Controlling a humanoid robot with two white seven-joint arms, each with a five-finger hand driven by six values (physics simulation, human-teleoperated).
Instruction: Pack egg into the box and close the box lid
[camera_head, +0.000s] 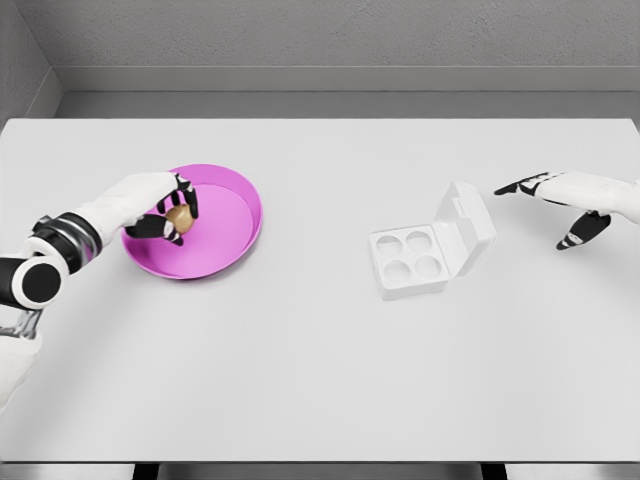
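The table is a wide pale slab filling most of the view, its near half bare, which leaves a free path between the 2 work sites. The plate, a shallow magenta dish at 9 o'clock from the table's middle, serves as the egg's holding place, its raised rim keeping the egg from rolling off. The box, white with 4 round wells, all vacant, lies at about 3 o'clock from centre, well apart from the plate; its lid stands tilted back on the far-right side, hinged open so the wells are reachable from above. The left hand reaches over the plate from its 9 o'clock edge, fingers curled inward and pinching the egg from either side. The right hand hovers at 2 o'clock of the box, just beyond the lid, fingers spread and holding nothing; judged from its position, it is staged to fold the lid down later. The egg, tan and small, sits within the left fingers over the plate's left part; whether it touches the plate cannot be told. Packing is judged not yet done.
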